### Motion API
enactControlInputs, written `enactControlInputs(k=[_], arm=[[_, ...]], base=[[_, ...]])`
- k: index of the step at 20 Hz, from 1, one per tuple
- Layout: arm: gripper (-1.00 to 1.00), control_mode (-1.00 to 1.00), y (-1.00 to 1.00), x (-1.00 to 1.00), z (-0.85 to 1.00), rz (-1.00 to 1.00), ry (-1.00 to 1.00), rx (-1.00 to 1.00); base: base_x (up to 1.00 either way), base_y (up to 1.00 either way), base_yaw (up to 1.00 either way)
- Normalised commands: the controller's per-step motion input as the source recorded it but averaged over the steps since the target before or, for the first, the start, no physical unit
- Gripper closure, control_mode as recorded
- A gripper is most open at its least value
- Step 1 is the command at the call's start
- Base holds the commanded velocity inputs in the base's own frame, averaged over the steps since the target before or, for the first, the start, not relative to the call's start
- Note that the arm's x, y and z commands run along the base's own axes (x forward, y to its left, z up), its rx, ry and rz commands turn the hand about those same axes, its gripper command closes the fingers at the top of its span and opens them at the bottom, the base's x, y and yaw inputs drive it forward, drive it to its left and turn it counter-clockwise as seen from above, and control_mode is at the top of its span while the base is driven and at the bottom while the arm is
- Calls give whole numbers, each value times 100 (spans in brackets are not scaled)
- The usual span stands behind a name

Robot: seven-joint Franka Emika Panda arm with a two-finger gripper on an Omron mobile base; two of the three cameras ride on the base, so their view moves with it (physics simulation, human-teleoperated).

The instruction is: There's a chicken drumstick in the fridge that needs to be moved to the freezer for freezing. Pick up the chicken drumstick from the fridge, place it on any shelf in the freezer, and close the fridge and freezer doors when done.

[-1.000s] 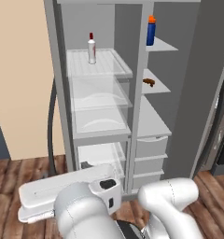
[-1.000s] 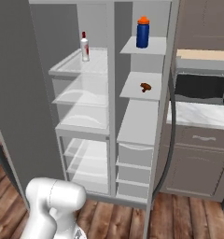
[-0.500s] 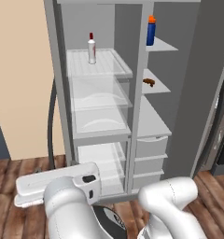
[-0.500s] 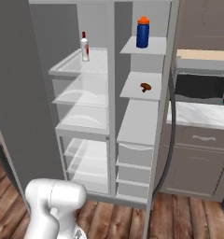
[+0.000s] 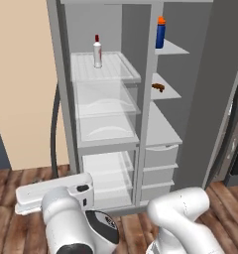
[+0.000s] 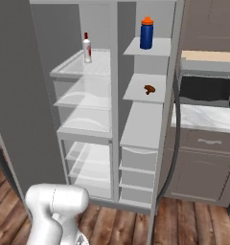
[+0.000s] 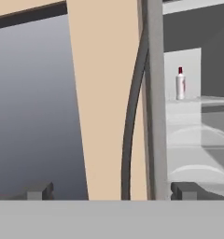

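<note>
We see the chicken drumstick, a small reddish-brown lump, lying on the middle pale grey shelf of the freezer. Beside it the fridge shows clear glass shelves and translucent drawers. Both halves stand open, and the fridge door shows edge-on with its dark bar handle.
</note>
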Motion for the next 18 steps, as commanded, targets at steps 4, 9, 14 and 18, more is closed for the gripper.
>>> enactControlInputs(k=[4,9,14,18], arm=[[-100,-100,45,5,-19,0,0,0],[-100,-100,42,32,-25,0,0,0],[-100,-100,14,32,-7,-7,0,1],[-100,-100,11,43,-28,-15,0,2]], base=[[0,0,0],[0,0,0],[0,0,0],[0,0,0]])
